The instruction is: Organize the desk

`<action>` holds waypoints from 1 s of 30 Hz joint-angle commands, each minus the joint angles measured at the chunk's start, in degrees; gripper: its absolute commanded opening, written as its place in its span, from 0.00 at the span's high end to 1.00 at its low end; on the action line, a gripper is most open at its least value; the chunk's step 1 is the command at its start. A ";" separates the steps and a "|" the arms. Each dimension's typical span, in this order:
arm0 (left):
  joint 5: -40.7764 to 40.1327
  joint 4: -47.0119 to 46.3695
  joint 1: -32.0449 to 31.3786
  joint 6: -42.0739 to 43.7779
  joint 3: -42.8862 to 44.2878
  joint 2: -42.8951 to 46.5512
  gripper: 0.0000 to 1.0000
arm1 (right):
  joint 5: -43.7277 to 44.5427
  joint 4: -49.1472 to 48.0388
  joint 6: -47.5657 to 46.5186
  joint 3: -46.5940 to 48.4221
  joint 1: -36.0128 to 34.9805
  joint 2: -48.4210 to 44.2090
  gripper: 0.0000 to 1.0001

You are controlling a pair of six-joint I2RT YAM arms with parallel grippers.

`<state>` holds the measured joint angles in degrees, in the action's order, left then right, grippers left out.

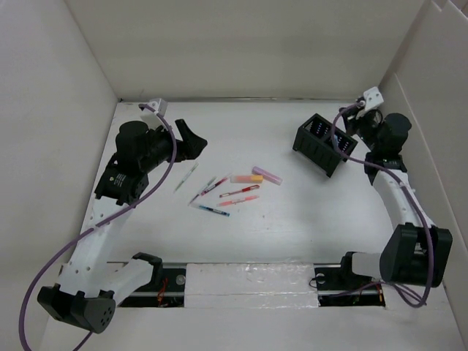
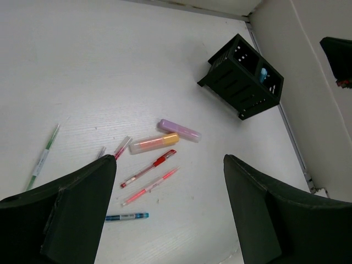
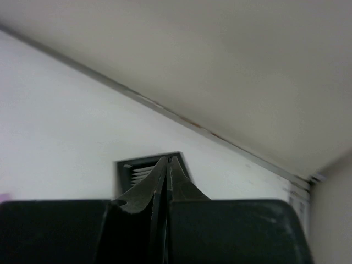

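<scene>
White matte desk (image 1: 307, 219) rigid, spans whole workspace. Pens (image 1: 239, 193) mid-desk look light, slick; you grab mid-barrel. Left gripper (image 1: 191, 139) spread wide, empty. Right gripper (image 3: 168, 165) pressed together by organizer (image 1: 324, 142).

In the right wrist view, the black organizer box (image 3: 148, 168) is mostly hidden behind the right gripper (image 3: 167, 165). A purple bit (image 3: 3, 196) is cut off at the left edge. In the left wrist view, something blue (image 2: 263, 73) in the box is too small to tell. A pen (image 2: 122, 147) is partly hidden behind a finger (image 2: 71, 214) of the left gripper (image 2: 170, 159).
</scene>
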<state>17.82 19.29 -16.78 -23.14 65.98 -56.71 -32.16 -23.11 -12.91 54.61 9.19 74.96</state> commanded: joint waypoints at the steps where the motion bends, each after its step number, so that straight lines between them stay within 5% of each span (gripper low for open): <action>1: -2.79 -1.19 -0.01 -1.20 3.90 0.81 0.25 | 2.71 11.67 -9.22 1.64 -10.22 -3.68 1.00; 6: -3.94 -1.45 -0.01 -2.53 2.94 1.86 0.28 | 12.54 29.43 -17.58 1.64 -27.36 -0.17 0.98; 10: -3.76 -0.75 -0.01 -2.35 2.23 2.65 0.28 | 17.04 29.62 -16.28 -1.17 -34.41 1.94 0.48; 12: -3.24 -0.66 -0.01 -2.35 1.88 3.27 0.28 | 16.43 31.19 -15.75 0.74 -35.46 5.87 0.42; 30: -2.53 -0.22 -0.01 -2.35 -0.32 5.82 0.28 | 21.53 32.52 -12.32 17.01 -41.27 29.71 0.48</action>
<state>15.31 19.97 -16.78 -25.63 66.02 -52.42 -12.01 10.26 -26.61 67.70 -31.99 103.68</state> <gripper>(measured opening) 0.719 0.531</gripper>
